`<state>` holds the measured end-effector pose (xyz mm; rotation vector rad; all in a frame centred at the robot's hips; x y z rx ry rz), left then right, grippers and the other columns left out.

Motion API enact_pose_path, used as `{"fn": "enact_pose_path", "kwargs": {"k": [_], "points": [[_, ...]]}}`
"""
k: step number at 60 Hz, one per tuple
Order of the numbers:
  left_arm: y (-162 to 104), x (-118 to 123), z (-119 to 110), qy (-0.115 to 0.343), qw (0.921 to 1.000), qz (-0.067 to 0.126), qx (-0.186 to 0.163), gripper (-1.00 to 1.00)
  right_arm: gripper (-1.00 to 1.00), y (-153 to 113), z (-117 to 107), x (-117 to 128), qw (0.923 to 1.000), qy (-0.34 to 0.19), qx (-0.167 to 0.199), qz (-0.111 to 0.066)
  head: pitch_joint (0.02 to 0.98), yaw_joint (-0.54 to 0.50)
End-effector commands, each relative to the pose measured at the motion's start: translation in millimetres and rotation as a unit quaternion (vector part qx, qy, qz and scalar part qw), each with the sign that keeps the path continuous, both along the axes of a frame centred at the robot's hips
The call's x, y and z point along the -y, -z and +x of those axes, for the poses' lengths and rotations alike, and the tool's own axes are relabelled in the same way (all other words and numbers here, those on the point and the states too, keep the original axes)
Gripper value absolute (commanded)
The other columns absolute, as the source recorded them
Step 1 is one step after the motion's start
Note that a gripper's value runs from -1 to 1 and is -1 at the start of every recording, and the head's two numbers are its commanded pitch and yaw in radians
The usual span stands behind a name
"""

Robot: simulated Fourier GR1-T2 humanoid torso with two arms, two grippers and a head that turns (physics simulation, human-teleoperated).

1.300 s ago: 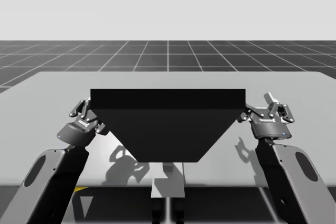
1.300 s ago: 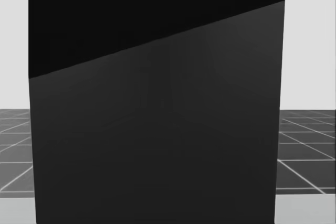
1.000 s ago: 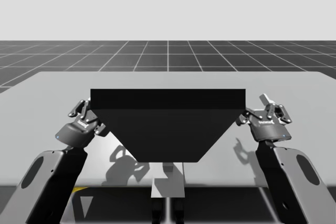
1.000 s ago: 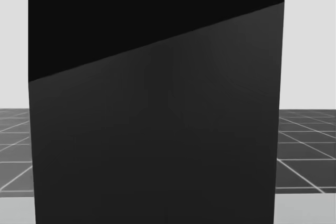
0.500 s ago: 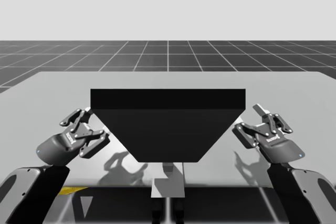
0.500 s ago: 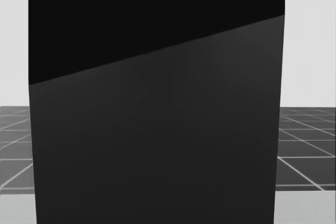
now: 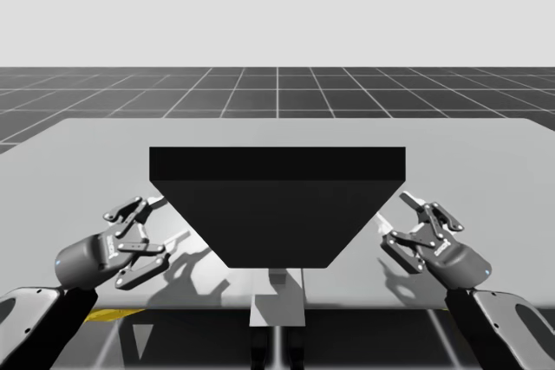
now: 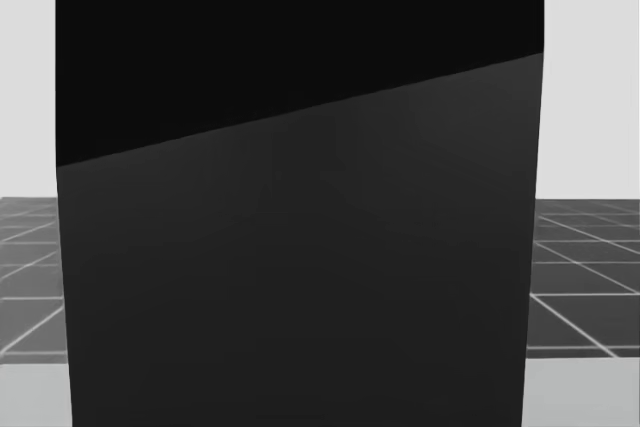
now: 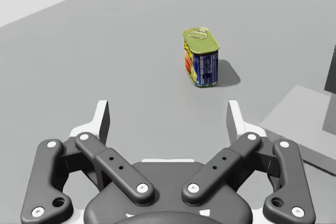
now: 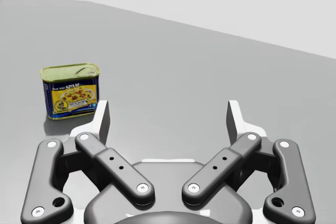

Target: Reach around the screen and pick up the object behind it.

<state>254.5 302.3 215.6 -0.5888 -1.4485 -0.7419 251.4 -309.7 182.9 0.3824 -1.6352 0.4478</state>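
Black screen (image 7: 277, 210) stands before blue can (image 9: 202, 59); left end effector (image 9: 168, 116), right end effector (image 10: 168, 116) gape.

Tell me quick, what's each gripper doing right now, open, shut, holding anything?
Left gripper: open, holding nothing; the blue can stands ahead of it, untouched.
Right gripper: open, holding nothing; the blue can is ahead, off to one side.

Your left gripper (image 7: 153, 231) and right gripper (image 7: 396, 223) have both pulled back from the screen's (image 7: 277, 205) far corners toward the table's (image 7: 486, 153) near edge. Your head has turned slightly.
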Motion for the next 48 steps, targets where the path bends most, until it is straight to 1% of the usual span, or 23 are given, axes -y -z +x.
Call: {"fn": "enact_pose_path", "kwargs": {"k": [1,4,11,12,13,15,17,21,27,30,35,41,48], "points": [[10.1,3.7,-2.8,0.025,0.9993,0.026,-0.009,-1.00,-1.00,8.8,-1.2,-9.6,0.9987,-0.046,0.006,-0.022,0.122,-0.03],[11.0,5.6,-1.1,0.029,0.9991,0.028,-0.010,-1.00,-1.00,10.3,1.1,-15.2,0.9979,-0.054,0.010,-0.033,0.122,-0.03],[12.7,10.2,2.2,0.038,0.9986,0.033,-0.013,-1.00,-1.00,12.2,7.1,-26.2,0.9963,-0.075,0.011,-0.041,0.124,-0.03],[13.2,11.8,2.9,0.043,0.9984,0.035,-0.014,-1.00,-1.00,13.4,9.8,-29.7,0.9956,-0.080,0.012,-0.047,0.125,-0.03],[13.4,12.4,3.1,0.044,0.9983,0.036,-0.014,-1.00,-1.00,13.7,10.6,-30.9,0.9954,-0.082,0.013,-0.048,0.125,-0.03],[13.6,13.4,3.3,0.045,0.9982,0.038,-0.014,-1.00,-1.00,14.6,12.7,-33.2,0.9951,-0.087,0.011,-0.047,0.126,-0.03],[14.0,15.2,3.6,0.049,0.9979,0.040,-0.014,-1.00,-1.00,16.4,17.3,-37.3,0.9944,-0.091,0.012,-0.052,0.127,-0.03],[14.5,17.1,4.0,0.050,0.9977,0.043,-0.013,-1.00,-1.00,18.6,23.8,-41.9,0.9941,-0.096,0.010,-0.049,0.130,-0.03],[15.4,19.8,4.4,0.054,0.9974,0.046,-0.013,-1.00,-1.00,24.4,35.4,-50.6,0.9933,-0.107,-0.002,-0.042,0.135,-0.03],[15.6,20.4,4.5,0.056,0.9973,0.047,-0.013,-1.00,-1.00,26.5,38.7,-53.4,0.9928,-0.112,-0.005,-0.044,0.136,-0.03],[15.8,22.0,4.8,0.056,0.9971,0.051,-0.011,-1.00,-1.00,31.0,46.5,-61.8,0.9911,-0.121,-0.007,-0.054,0.138,-0.03],[15.8,23.6,5.0,0.059,0.9968,0.052,-0.010,-1.00,-1.00,34.3,54.0,-70.4,0.9897,-0.131,-0.013,-0.057,0.140,-0.03],[16.2,25.6,5.3,0.063,0.9966,0.053,-0.010,-1.00,-1.00,37.0,63.6,-80.2,0.9886,-0.139,-0.017,-0.055,0.144,-0.03]]}}
